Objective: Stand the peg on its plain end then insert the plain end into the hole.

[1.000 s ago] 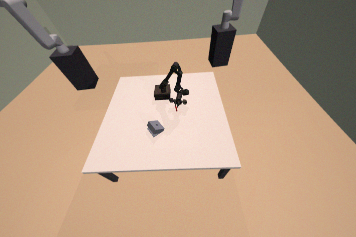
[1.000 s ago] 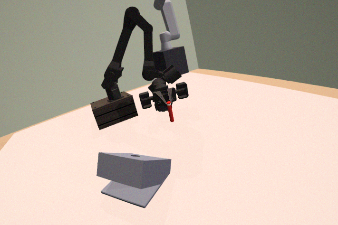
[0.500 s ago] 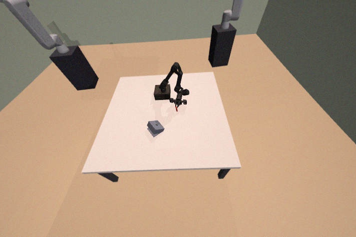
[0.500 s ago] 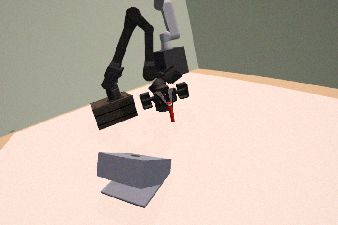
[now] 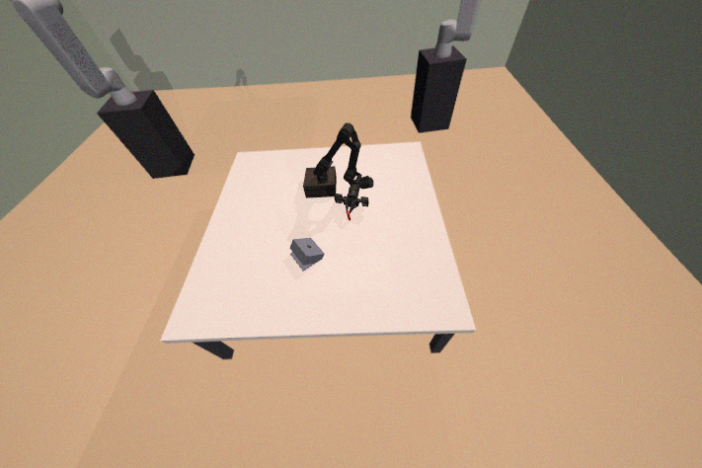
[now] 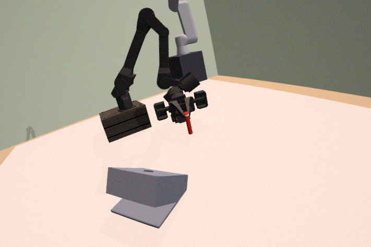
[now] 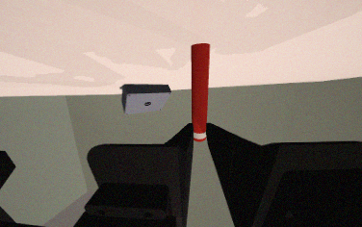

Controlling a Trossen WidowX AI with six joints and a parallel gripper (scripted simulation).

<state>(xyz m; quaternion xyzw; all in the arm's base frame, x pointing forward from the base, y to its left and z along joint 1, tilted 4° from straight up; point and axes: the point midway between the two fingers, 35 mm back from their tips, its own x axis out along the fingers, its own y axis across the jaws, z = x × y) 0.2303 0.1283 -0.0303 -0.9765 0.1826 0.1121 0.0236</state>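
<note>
The red peg is nearly upright, tilted slightly, with its plain end down. Its white band is at the top. My gripper is shut on the peg near the banded end. Whether the plain end touches the table cannot be told. The grey sloped panel stands apart from the peg, nearer the top and exterior views. Its single hole is empty.
The arm's dark base box stands behind the panel, left of the gripper in the top and exterior views. Two grey arms on dark pedestals stand off the table, beyond its far side.
</note>
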